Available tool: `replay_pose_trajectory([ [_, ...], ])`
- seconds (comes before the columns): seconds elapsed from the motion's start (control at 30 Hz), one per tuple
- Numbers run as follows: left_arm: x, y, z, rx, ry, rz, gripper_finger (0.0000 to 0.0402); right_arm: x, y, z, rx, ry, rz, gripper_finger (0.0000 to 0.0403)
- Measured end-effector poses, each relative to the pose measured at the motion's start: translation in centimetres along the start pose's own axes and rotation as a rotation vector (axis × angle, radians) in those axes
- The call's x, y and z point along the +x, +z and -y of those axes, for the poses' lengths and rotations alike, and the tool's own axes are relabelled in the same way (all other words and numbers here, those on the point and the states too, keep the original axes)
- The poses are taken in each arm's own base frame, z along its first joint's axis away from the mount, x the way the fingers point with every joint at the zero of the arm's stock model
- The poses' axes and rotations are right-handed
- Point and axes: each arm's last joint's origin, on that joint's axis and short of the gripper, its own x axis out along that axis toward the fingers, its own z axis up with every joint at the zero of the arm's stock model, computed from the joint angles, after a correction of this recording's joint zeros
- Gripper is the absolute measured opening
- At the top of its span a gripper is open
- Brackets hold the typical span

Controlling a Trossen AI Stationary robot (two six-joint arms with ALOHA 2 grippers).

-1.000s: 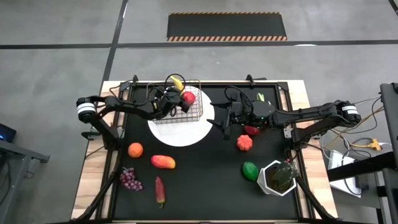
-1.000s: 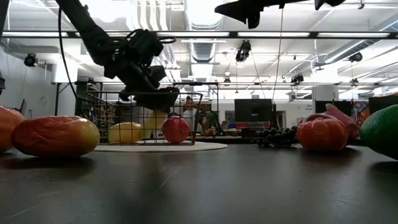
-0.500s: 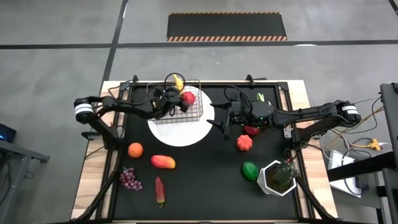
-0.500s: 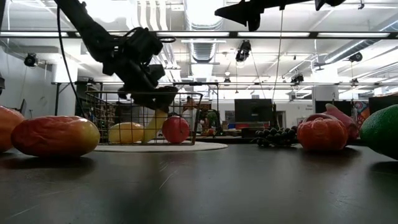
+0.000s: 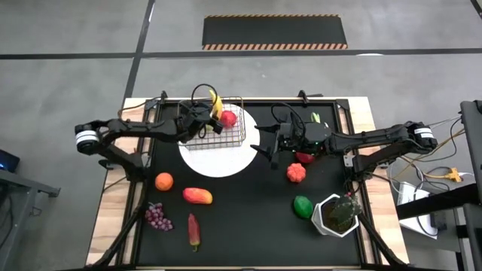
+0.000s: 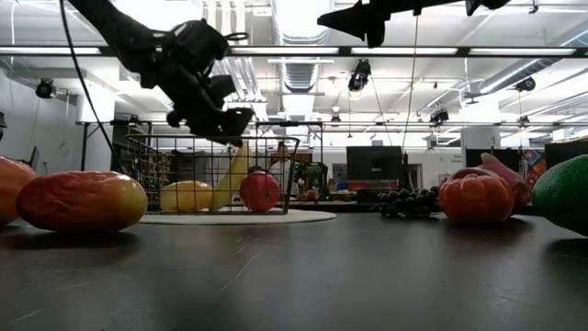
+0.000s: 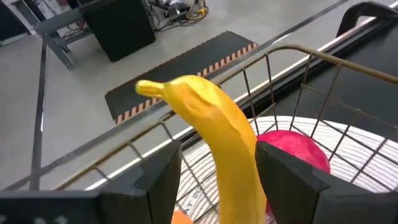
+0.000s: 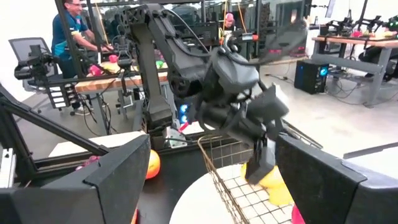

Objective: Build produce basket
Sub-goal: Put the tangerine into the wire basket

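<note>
On the white plate (image 5: 218, 158) at the far-centre of the tabletop (image 5: 248, 226) we see the wire basket (image 5: 235, 135). It holds a banana (image 7: 211, 134) standing on end and leaning over the far rim, a red apple (image 5: 228, 117) beside it, and a yellowish fruit (image 6: 186, 196) seen in the low view.

The left gripper (image 5: 202, 120) hangs just above the basket's left part. Its jaws stand partly open on either side of the banana, and in the left wrist view we see a gap between each finger (image 7: 163, 180) and the fruit, so nothing is gripped.

The right gripper (image 5: 265, 147) waits in the air just right of the plate, its jaws wide and empty.

Outside the basket, the rest of the produce lies on the tabletop. To the left and near side we find an orange (image 5: 163, 181), a mango (image 5: 197, 196), grapes (image 5: 157, 217) and a chilli (image 5: 194, 230). To the right lie a dragon fruit (image 5: 296, 172), a red fruit (image 5: 304, 157) partly under the right arm, and a lime (image 5: 303, 206). A potted plant (image 5: 337, 214) stands just beside the lime at the near right corner.
</note>
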Motion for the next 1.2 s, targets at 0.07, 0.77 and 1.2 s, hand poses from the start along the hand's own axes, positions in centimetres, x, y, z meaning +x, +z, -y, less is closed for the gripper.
replay_pose_trajectory([
  [0.07,-0.8,0.3,-0.4,0.007,-0.006,-0.003,0.0188,0.0,-0.1,0.0,0.027,-0.001,-0.009,0.0327],
  [0.77,-10.9,4.3,-2.1,0.067,-0.406,0.292,0.0188,-0.8,-2.9,-0.2,0.488,-0.391,-0.912,0.0327],
  [1.2,-11.0,4.3,-2.2,0.107,-0.401,0.301,0.0188,-0.5,-7.4,-1.0,0.630,-0.480,-1.381,0.0327],
])
